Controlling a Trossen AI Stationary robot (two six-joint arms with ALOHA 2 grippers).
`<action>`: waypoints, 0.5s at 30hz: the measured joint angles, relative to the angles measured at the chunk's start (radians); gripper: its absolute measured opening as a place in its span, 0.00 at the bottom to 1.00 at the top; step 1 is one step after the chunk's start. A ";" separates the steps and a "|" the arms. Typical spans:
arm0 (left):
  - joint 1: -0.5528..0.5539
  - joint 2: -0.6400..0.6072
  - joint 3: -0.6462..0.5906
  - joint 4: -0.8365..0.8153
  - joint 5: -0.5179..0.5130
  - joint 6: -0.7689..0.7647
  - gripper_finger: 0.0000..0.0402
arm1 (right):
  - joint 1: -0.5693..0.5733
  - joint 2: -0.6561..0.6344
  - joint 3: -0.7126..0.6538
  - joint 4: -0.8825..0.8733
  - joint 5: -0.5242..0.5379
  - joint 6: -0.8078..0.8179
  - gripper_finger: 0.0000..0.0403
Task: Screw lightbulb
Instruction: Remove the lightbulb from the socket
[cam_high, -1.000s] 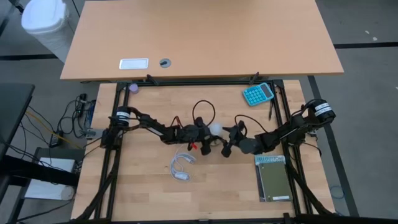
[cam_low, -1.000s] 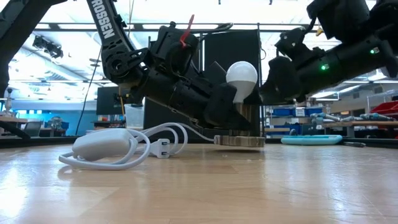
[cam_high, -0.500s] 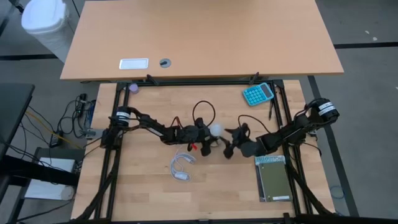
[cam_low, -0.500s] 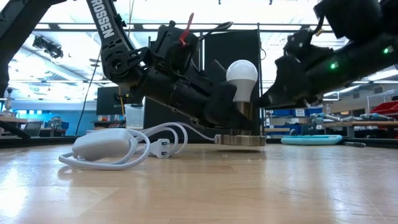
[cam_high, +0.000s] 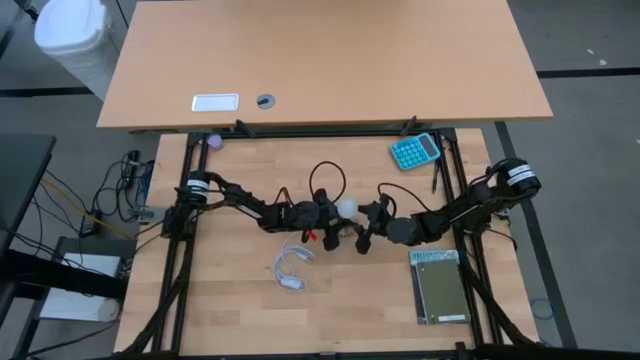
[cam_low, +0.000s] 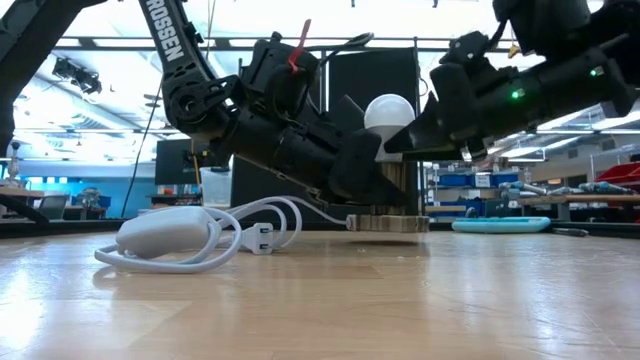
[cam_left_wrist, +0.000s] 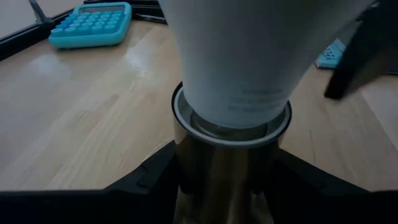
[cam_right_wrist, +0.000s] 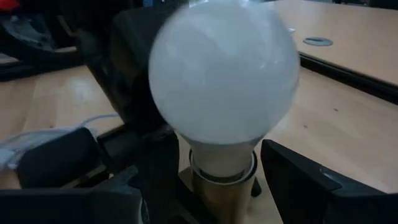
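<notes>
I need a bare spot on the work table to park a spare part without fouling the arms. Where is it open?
Open wood lies along the near edge, between the coiled white cable and the green notebook, and along the far edge between the purple ball and the teal calculator. The middle is crowded: both grippers flank the lightbulb in its socket.

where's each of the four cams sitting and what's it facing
High: overhead, looking straight down on both arms and the white pear-shaped lightbulb.
Low: table height, looking across; left gripper holds the brass socket, right gripper reaches the bulb.
Left wrist: close on socket and teal calculator.
Right wrist: faces the bulb between its open fingers.
All share the bulb.
</notes>
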 joint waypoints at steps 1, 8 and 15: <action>0.000 0.000 0.000 0.000 0.000 0.000 0.48 | -0.003 0.009 0.003 0.003 -0.004 -0.003 0.57; 0.000 0.000 0.000 -0.007 -0.002 -0.002 0.48 | 0.013 0.010 -0.001 -0.034 0.092 0.004 0.57; 0.000 0.000 0.000 -0.016 0.000 -0.001 0.48 | 0.088 -0.055 -0.035 -0.127 0.288 0.043 0.57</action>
